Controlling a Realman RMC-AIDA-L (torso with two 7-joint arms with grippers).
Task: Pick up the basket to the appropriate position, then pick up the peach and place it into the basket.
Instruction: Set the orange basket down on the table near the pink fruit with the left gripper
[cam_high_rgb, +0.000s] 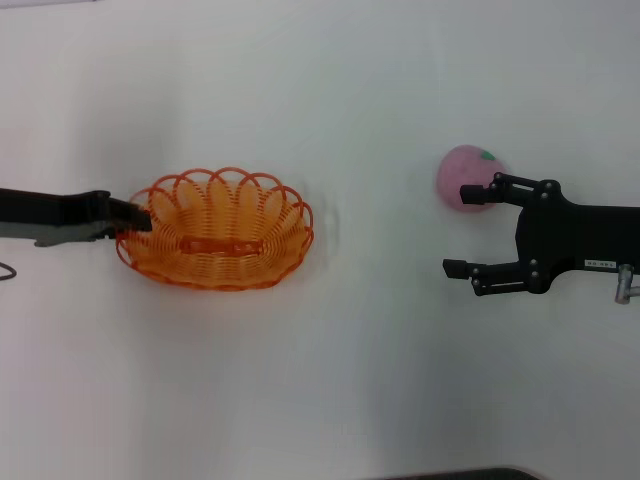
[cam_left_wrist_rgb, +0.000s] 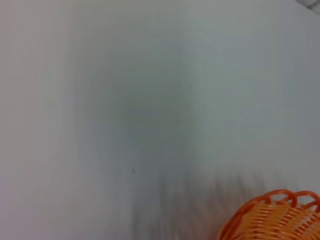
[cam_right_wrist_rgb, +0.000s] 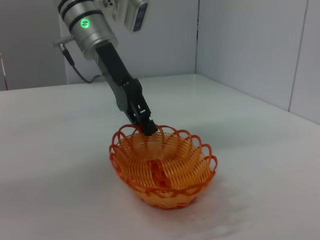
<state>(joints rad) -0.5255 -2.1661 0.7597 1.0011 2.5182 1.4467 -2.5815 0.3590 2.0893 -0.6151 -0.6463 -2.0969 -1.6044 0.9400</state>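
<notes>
Orange basket (cam_high_rgb: 215, 230) on white tabletop (cam_high_rgb: 330, 380), left of center in head view, upright, oval, scalloped rim. Left hand (cam_high_rgb: 133, 222) at basket's left end, tips opening on rim there; arm reaches in from left edge. Right wrist view confirms: left hand (cam_right_wrist_rgb: 148, 129) angled down from above, opening at a rim loop of basket (cam_right_wrist_rgb: 162, 167) on its far side, green light lit on arm's wrist. Basket bottom seems to sit on tabletop (cam_right_wrist_rgb: 60, 165), can't tell if slightly lifted. Left wrist view: mostly bare tabletop (cam_left_wrist_rgb: 125, 100), only a piece of basket rim (cam_left_wrist_rgb: 272, 217) at corner.

Peach (cam_high_rgb: 464, 176) on right side of tabletop, well apart from basket, pink w/ small green mark on top. Right hand (cam_high_rgb: 467, 230) near peach, released, fingers spread wide; upper fingertip (cam_high_rgb: 471, 194) overlaps peach's lower edge in head view, lower fingertip (cam_high_rgb: 455, 267) clear of it, over bare tabletop. Can't tell if upper tip actually touches peach. Peach not between fingers. Right arm comes in from right edge.
</notes>
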